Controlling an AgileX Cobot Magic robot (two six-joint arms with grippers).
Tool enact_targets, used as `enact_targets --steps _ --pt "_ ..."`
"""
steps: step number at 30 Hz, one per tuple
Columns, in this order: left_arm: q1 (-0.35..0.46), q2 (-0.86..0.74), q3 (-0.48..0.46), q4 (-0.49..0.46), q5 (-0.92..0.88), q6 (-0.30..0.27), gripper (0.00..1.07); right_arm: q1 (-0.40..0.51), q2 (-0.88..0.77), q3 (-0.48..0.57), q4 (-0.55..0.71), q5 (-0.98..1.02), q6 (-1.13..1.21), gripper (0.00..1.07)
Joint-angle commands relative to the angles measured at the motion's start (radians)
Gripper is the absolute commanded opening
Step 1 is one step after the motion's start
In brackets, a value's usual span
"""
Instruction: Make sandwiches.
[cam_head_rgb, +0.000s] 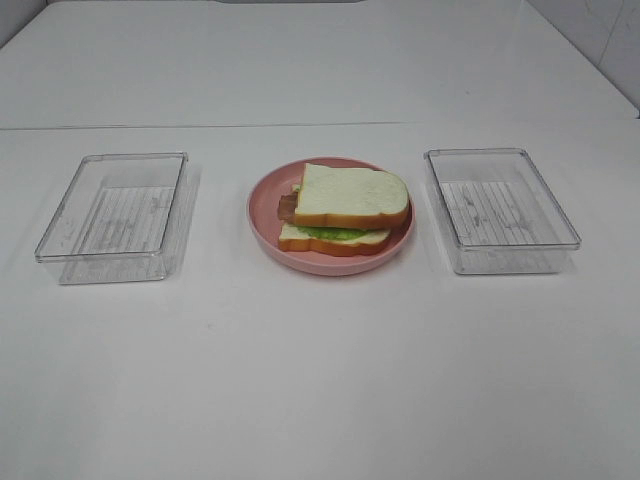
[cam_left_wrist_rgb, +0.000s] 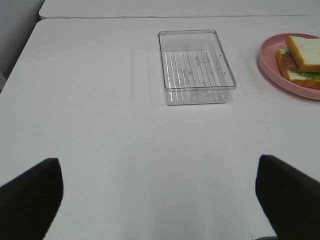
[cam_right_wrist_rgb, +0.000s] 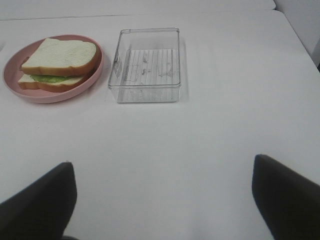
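Observation:
One sandwich (cam_head_rgb: 343, 208) lies on a round pink plate (cam_head_rgb: 264, 213) at the table's middle: two white bread slices with orange-brown crust, green lettuce and a bit of reddish-brown bacon between them, the top slice shifted off the lower one. It also shows as the sandwich (cam_left_wrist_rgb: 302, 60) and the sandwich (cam_right_wrist_rgb: 59, 62) in the wrist views. Neither arm appears in the exterior high view. My left gripper (cam_left_wrist_rgb: 160, 200) and right gripper (cam_right_wrist_rgb: 165, 200) both stand open over bare table, well short of the plate, with nothing between their dark fingers.
A clear plastic rectangular tray (cam_head_rgb: 115, 213) stands left of the plate and another clear tray (cam_head_rgb: 500, 207) right of it; both hold nothing. They also appear as the tray (cam_left_wrist_rgb: 195, 66) and the tray (cam_right_wrist_rgb: 146, 65). A seam crosses the white table behind them.

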Motion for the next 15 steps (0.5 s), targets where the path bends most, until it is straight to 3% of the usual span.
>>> enact_targets --steps 1,15 --pt "0.003 -0.014 0.003 -0.009 -0.016 -0.008 0.98 -0.002 -0.023 0.002 -0.011 -0.003 0.009 0.87" --pt "0.003 -0.014 0.003 -0.009 -0.016 -0.008 0.98 -0.002 -0.023 0.002 -0.013 -0.003 0.009 0.87"
